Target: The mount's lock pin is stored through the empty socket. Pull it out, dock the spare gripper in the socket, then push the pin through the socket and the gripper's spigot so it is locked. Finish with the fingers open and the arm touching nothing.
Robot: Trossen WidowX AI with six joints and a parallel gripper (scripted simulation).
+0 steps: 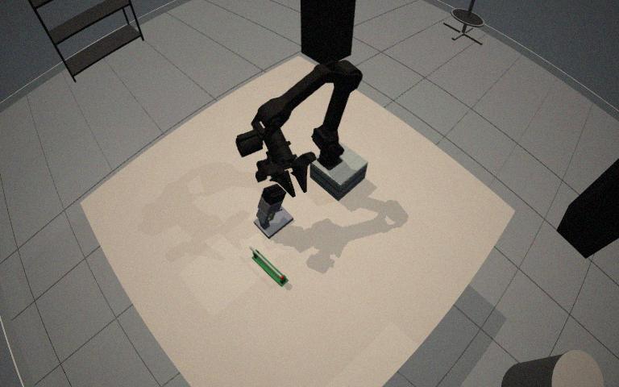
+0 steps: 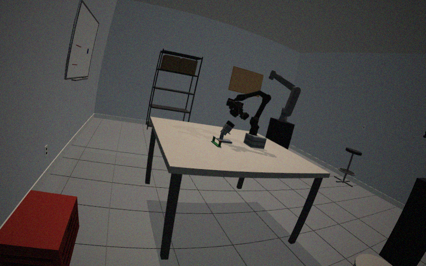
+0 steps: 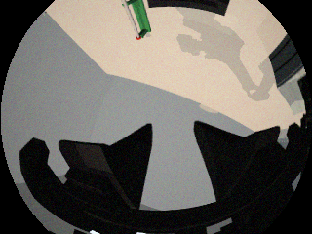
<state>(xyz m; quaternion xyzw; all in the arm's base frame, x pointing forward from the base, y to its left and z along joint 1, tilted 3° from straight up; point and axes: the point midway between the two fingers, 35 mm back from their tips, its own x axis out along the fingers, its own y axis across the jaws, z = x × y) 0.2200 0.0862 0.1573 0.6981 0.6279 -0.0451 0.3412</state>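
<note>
The grey mount (image 1: 262, 214) (image 2: 224, 131) leans up from its flat base plate (image 1: 284, 219). A dark block (image 1: 273, 194) (image 2: 230, 123) (image 3: 187, 5), apparently the spare gripper, sits at its upper end; how deep it is seated is hidden. The lock pin (image 1: 269, 264), a pale rod with a red end, lies along the top of the green rack (image 1: 267, 272) (image 2: 216, 143) (image 3: 141, 17). My gripper (image 1: 297, 193) (image 3: 174, 127) is part open and empty. It hangs above and beside the dark block, apart from it.
The arm's grey pedestal block (image 1: 339, 175) (image 2: 254, 141) stands behind and to the right of the mount in the top view. The green rack stands in front of the mount on the pale table (image 1: 365, 292) (image 2: 194, 157). The arm's shadow falls across the table.
</note>
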